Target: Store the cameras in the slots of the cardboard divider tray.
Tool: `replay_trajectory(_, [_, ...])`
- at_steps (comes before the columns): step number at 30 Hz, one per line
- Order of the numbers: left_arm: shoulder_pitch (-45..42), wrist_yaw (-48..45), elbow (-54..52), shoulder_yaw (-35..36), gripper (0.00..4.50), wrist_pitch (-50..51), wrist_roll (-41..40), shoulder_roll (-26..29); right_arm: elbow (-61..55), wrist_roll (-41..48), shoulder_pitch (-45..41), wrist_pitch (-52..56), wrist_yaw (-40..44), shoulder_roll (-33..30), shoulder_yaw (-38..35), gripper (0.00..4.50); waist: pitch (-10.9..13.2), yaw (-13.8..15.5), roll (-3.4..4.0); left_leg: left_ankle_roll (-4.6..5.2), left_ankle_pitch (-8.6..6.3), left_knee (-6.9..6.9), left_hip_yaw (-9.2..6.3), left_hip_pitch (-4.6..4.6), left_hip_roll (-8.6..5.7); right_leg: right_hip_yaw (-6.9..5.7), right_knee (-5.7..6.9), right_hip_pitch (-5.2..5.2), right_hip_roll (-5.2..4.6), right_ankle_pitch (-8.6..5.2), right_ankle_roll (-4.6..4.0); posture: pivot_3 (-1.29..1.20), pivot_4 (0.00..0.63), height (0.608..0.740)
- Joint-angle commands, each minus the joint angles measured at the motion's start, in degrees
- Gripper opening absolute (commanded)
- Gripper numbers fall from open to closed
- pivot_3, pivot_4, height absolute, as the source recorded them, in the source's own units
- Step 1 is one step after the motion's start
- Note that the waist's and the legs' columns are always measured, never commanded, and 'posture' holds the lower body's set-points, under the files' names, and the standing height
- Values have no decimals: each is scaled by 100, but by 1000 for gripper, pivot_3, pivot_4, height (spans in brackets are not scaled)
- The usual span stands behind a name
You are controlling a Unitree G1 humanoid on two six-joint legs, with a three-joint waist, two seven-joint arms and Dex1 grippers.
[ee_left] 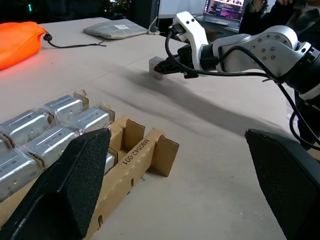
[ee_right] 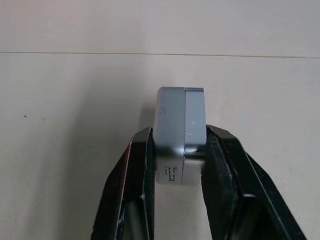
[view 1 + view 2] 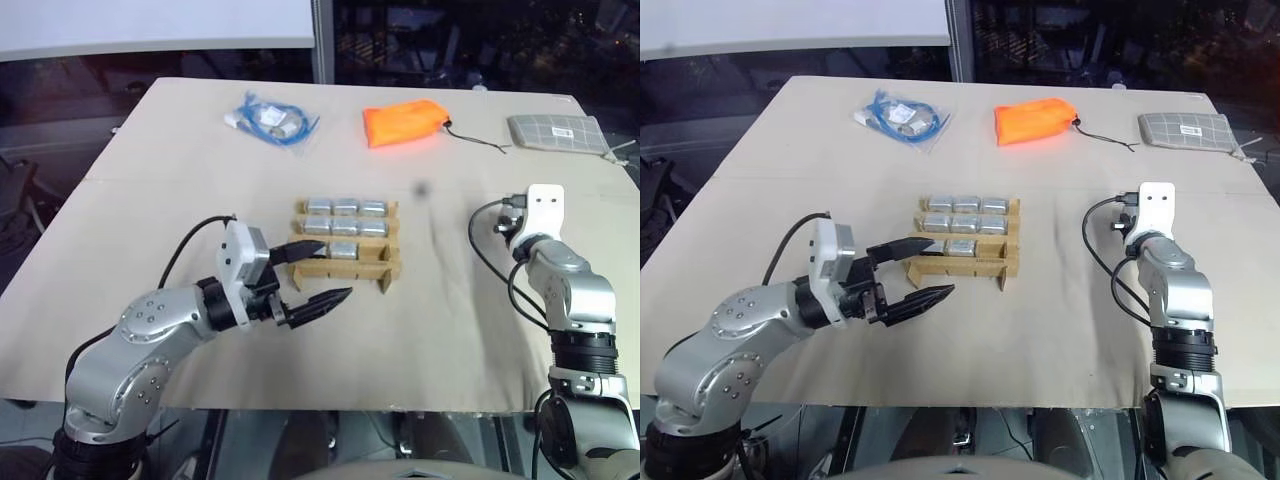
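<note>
On the table (image 3: pixel 450 330), your right gripper (image 2: pixel 179 150) pinches one camera (image 2: pixel 179 135), well right of the cardboard divider tray (image 3: pixel 380 275); your left gripper (image 3: pixel 312 275) gapes wide, empty, beside the tray.

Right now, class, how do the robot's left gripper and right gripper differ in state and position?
The left gripper is open and holds nothing; the right gripper is shut on a silver-grey camera. The left gripper hangs beside the cardboard divider tray; the right gripper is off to the tray's right, over bare table. Both have two black fingers.
</note>
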Motion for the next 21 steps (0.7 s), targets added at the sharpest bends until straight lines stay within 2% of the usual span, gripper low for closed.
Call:
replay_trajectory(1, [-50, 13, -89, -3, 4500, -146, -60, 47, -232, -90, 27, -137, 153, -243, -5, 725, 0, 3, 0, 0, 0, 0, 0, 0, 0, 0, -1, -1, 0, 0, 0, 0, 150, 740])
replay_trajectory(4, [-140, 84, -104, -82, 4500, -127, -59, 35, -467, 99, 145, -553, 632, -367, 0, 725, 0, 13, 0, 0, 0, -2, 1, -2, -1, 0, -4, -2, -1, 0, 0, 0, 150, 740])
replay_trajectory(7, [-29, 252, -157, -134, 4500, -291, 201, -4, -1125, 691, 363, -970, 1834, -607, 112, 725, 3, -2, 5, 1, 0, -11, 8, -3, -1, 8, -6, -7, -1, 0, 1, 0, 150, 740])
replay_trajectory(8, [12, 283, -116, -86, 4500, -439, 143, -166, -1333, 871, 394, -979, 2101, -650, 135, 725, 5, -17, 8, 1, 0, -12, 10, -3, 0, 9, -5, -9, 1, 0, 2, 0, 150, 740])
replay_trajectory(11, [384, 2, -9, 148, 4500, -991, 95, -367, -2225, 1671, 476, -897, 3224, -895, 363, 725, 8, -32, 14, 1, -1, -19, 20, -1, 6, 17, -4, -15, 2, 1, 2, 0, 150, 740])
replay_trajectory(13, [647, -400, 37, 325, 4500, -1207, -58, -268, -2553, 1942, 517, -1016, 3815, -1036, 599, 725, 8, -15, 14, 1, -1, -22, 21, 2, 10, 16, -5, -15, 2, 1, 1, 0, 150, 740])
replay_trajectory(16, [1062, -833, 38, 746, 4500, -1113, -537, 0, -2575, 2116, 417, -1132, 4317, -1052, 981, 725, 7, -6, 12, 1, -2, -22, 16, 1, 12, 8, -8, -14, -1, -1, -1, 0, 150, 740])
replay_trajectory(21, [1699, -1012, -54, 1434, 4500, -955, -968, 348, -2051, 1802, 165, -1786, 5064, -1072, 1641, 725, 8, 14, 12, 2, -2, -18, 20, 0, 5, 3, -14, -13, -17, -10, -18, 0, 150, 740])
